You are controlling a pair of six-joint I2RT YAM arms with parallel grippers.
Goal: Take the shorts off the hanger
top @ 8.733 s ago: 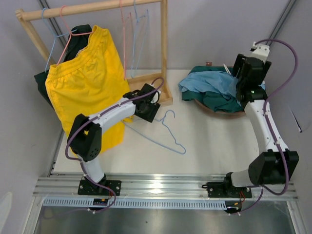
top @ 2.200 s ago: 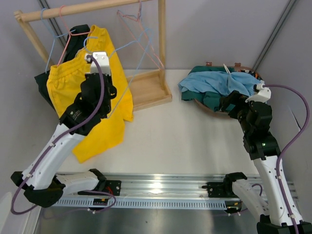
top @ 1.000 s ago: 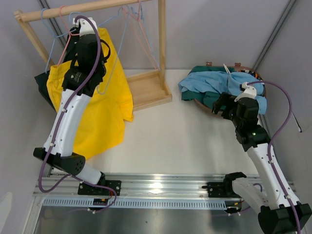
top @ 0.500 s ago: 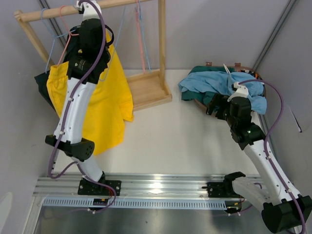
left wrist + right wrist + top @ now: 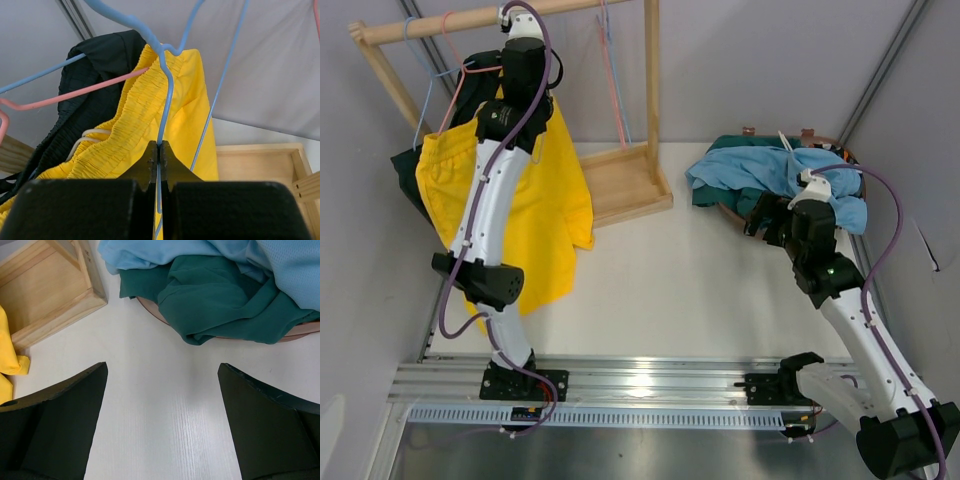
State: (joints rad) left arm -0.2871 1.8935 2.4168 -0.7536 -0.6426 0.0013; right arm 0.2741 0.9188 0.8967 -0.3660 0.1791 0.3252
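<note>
Bright yellow shorts (image 5: 548,205) (image 5: 136,114) hang from the rack at the left, with black shorts (image 5: 478,92) (image 5: 102,75) behind them. A pink hanger wire (image 5: 85,92) runs across their waistbands. My left gripper (image 5: 513,18) (image 5: 159,146) is raised to the wooden rod (image 5: 420,27) and shut on the wire of a bare blue hanger (image 5: 166,85). Teal shorts (image 5: 220,295) and light blue shorts (image 5: 165,252) lie piled in the brown basket (image 5: 301,330) at the right. My right gripper (image 5: 767,214) (image 5: 162,367) hovers open over the table beside the basket, holding nothing.
The rack has an upright post (image 5: 654,70) and a wooden base tray (image 5: 620,185) (image 5: 47,295). Another pink hanger (image 5: 616,95) dangles from the rod near the post. A metal rail (image 5: 650,380) runs along the near edge.
My left arm has lifted the blue hanger off the table up to the rod. The right arm has swung out from the basket to hover beside it.
</note>
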